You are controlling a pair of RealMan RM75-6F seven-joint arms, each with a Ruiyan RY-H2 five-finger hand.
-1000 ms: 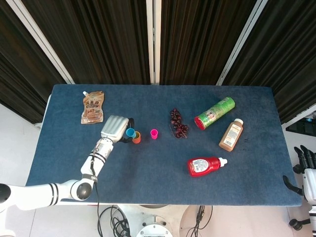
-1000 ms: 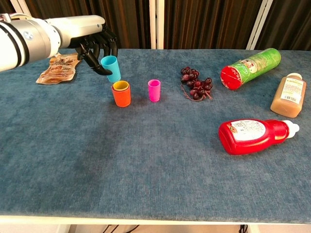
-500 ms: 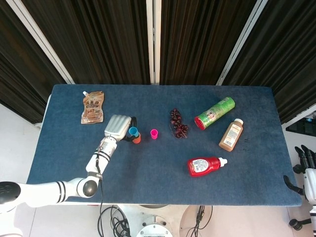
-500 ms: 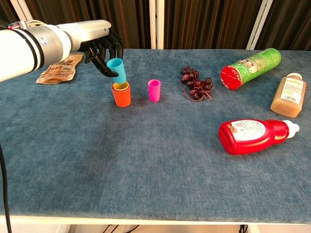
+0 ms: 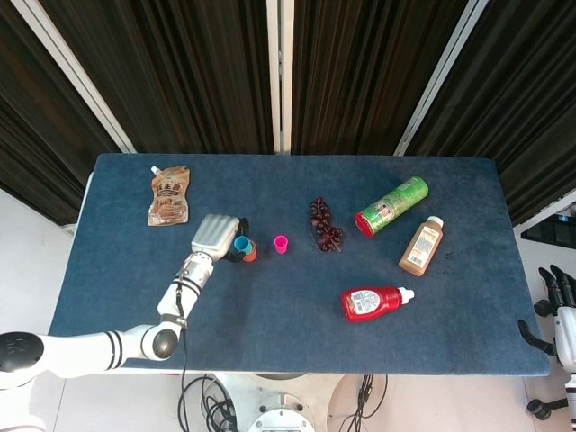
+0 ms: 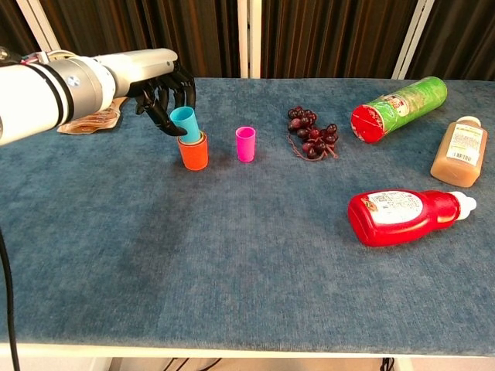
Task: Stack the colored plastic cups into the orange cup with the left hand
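Observation:
My left hand [image 6: 161, 91] [image 5: 216, 235] holds a blue cup [image 6: 186, 124] [image 5: 240, 244], tilted, with its base sunk into the orange cup [image 6: 193, 153] [image 5: 250, 255]. A yellow cup rim shows inside the orange cup. A pink cup [image 6: 245, 144] [image 5: 281, 243] stands upright just right of the orange one. My right hand [image 5: 562, 310] hangs off the table's right edge, fingers apart, holding nothing.
A brown pouch [image 5: 169, 194] lies at the back left. Dark grapes [image 6: 311, 132], a green can [image 6: 398, 98] on its side, a brown bottle [image 6: 459, 151] and a red bottle [image 6: 404, 217] lie to the right. The blue table [image 6: 232, 263] is bare in front.
My left hand has moved right and down with the blue cup, from above and left of the orange cup to seating its base inside it.

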